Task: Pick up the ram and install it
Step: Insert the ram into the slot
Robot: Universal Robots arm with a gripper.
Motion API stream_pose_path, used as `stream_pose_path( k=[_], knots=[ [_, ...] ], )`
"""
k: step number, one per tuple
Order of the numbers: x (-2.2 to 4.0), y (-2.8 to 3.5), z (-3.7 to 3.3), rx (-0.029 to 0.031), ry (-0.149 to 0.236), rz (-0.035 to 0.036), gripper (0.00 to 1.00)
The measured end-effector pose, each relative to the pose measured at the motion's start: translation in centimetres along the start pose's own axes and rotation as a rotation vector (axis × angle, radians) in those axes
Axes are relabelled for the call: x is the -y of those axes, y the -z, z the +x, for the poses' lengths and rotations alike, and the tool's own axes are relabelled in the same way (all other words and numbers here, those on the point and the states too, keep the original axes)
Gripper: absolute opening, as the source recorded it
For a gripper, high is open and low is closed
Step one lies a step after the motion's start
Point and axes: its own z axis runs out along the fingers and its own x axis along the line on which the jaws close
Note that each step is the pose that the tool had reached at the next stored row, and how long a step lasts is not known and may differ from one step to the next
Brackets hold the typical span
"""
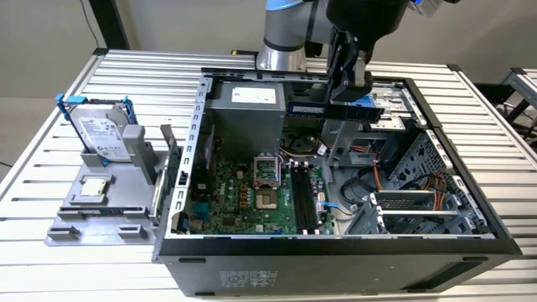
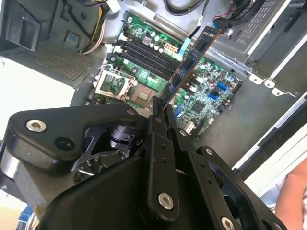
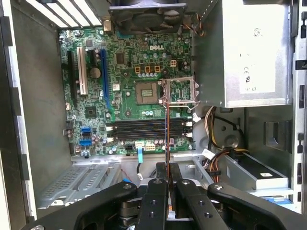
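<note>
The ram (image 1: 334, 111), a long blue stick, hangs level above the open computer case with my gripper (image 1: 349, 94) shut on its upper edge. It is held over the rear part of the case, apart from the motherboard (image 1: 243, 201) below. In the first wrist view the ram (image 2: 192, 57) (image 3: 167, 129) runs edge-on out from between the black fingers (image 2: 165, 129) (image 3: 156, 191). The black memory slots (image 1: 304, 200) (image 2: 148, 55) (image 3: 144, 129) lie empty on the board below it.
A silver hard drive with blue brackets (image 1: 105, 132) and a small square CPU chip (image 1: 94, 187) rest on a grey fixture at the exterior view's left. Inside the case are the power supply (image 1: 248, 104), cables and a drive cage (image 1: 419, 201). A person's arm (image 2: 293, 201) is nearby.
</note>
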Motion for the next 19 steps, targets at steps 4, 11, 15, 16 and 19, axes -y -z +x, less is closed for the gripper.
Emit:
stream_pose_path(
  k=[4, 11, 15, 16, 19],
  knots=[
    [0.0, 0.0, 0.0, -0.0001, -0.041, 0.0006, 0.0],
    [0.0, 0.01, 0.0, -0.0005, -0.138, 0.002, 0.0],
    [0.0, 0.0, 0.0, -0.0003, -0.201, 0.003, 0.0],
    [0.0, 0.0, 0.0, -0.0004, -0.216, 0.0032, 0.0],
    [0.0, 0.0, 0.0, -0.0004, -0.264, 0.0039, 0.0]
  ],
)
